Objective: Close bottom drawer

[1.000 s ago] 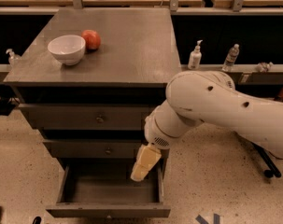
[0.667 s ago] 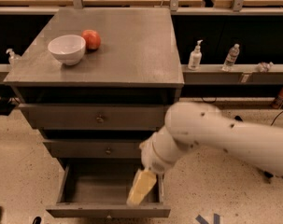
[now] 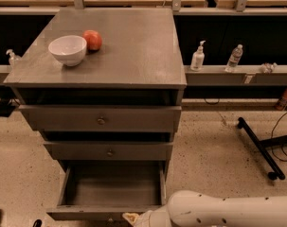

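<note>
Bottom drawer (image 3: 112, 190) is pulled well out at the foot of the grey wooden cabinet, forward of the bench top's (image 3: 133, 56) front edge, a shallow rectangular box. My gripper (image 3: 131, 217), tan-tipped, sits at the drawer's slim front panel, right of centre; spread or closed, I can't tell. Smooth white arm (image 3: 228, 212) runs off right. Round white bowl (image 3: 67, 49) and red fruit (image 3: 92, 39) sit side by side near the top's left edge.

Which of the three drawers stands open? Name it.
The bottom drawer: pulled out, inside showing. The top drawer and middle drawer are shut. The gripper sits at the bottom drawer's front edge.
</note>
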